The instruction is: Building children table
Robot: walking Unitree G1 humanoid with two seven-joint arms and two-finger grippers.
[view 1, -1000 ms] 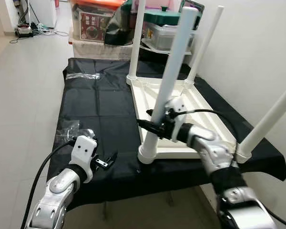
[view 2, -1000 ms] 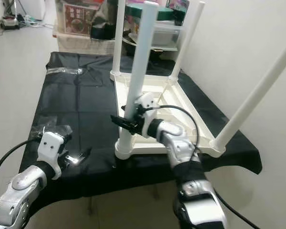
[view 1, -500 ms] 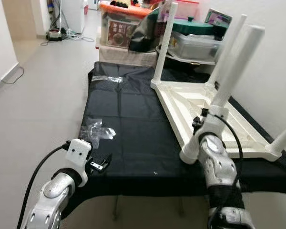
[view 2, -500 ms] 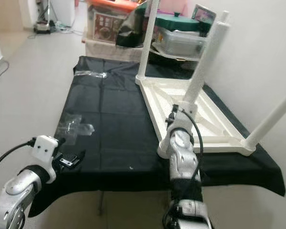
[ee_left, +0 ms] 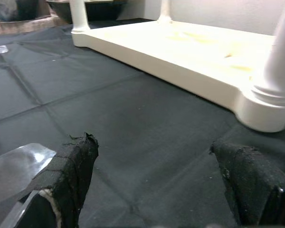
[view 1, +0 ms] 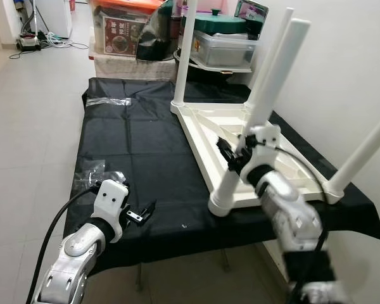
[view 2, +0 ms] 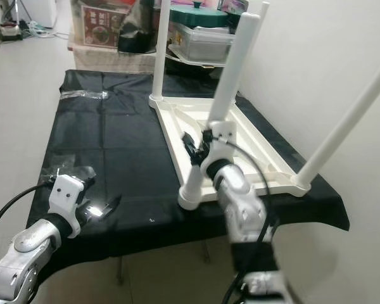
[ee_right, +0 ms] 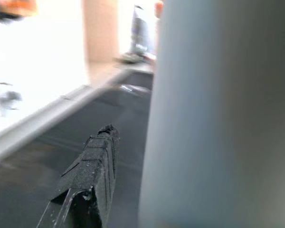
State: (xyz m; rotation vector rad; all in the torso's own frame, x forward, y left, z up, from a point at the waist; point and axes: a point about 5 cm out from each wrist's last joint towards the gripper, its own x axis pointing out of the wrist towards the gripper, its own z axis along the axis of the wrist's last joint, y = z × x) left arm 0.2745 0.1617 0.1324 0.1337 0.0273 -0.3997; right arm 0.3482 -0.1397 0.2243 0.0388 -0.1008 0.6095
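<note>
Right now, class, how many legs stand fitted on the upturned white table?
4. The near-left leg is beside the right claw. The near-right leg rises at the black cloth's edge. The far-left leg and far-right leg stand toward the storage boxes.

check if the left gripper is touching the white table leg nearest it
Apart. In the left wrist view the left gripper is open, with bare black cloth between its fingers and the table leg's base.
</note>
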